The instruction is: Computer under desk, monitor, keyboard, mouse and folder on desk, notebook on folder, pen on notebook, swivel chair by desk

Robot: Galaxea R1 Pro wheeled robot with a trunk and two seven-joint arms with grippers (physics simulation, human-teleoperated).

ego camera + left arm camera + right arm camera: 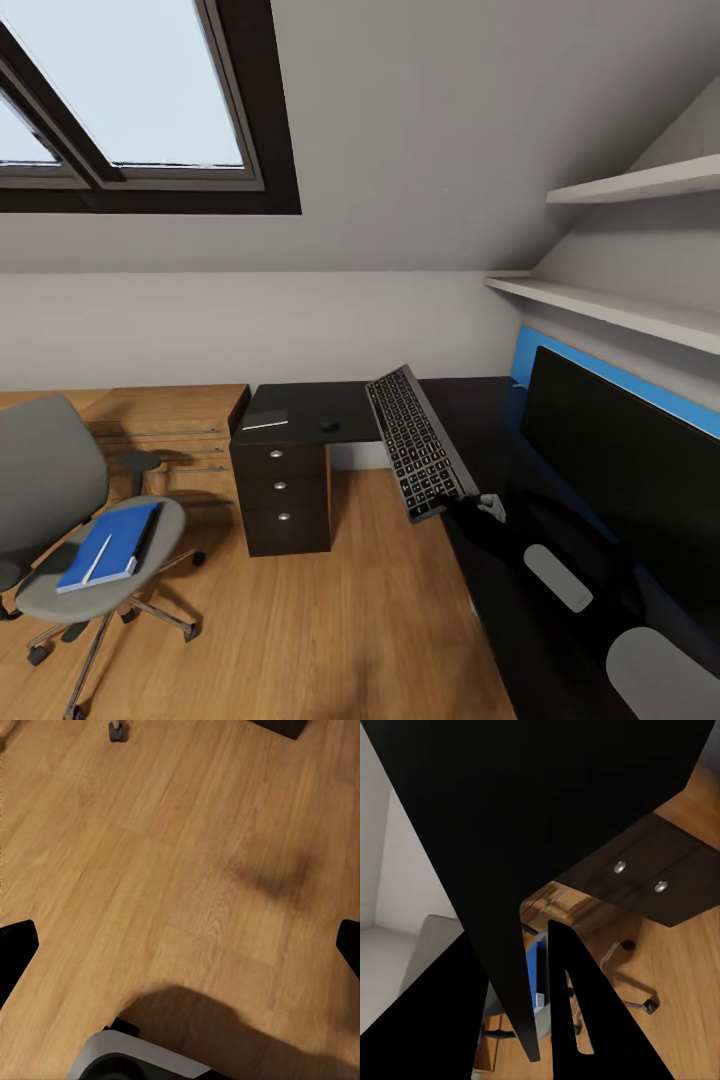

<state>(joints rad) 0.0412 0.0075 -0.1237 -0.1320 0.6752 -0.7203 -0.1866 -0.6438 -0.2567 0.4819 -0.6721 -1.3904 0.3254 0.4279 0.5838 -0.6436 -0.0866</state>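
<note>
My right gripper is shut on the near end of the grey keyboard and holds it tilted in the air over the black desk. In the right wrist view the keyboard's dark underside runs between the fingers. The black monitor stands on the desk at the right. A small dark mouse and a dark notebook lie on the desk's far left end. A blue folder with a thin white pen on it rests on the grey swivel chair. My left gripper hangs open over bare wooden floor.
A dark drawer unit stands under the desk's left end, with a wooden dresser beside it. Two wall shelves hang above the monitor. A skylight is set in the sloped ceiling. Wooden floor lies between chair and desk.
</note>
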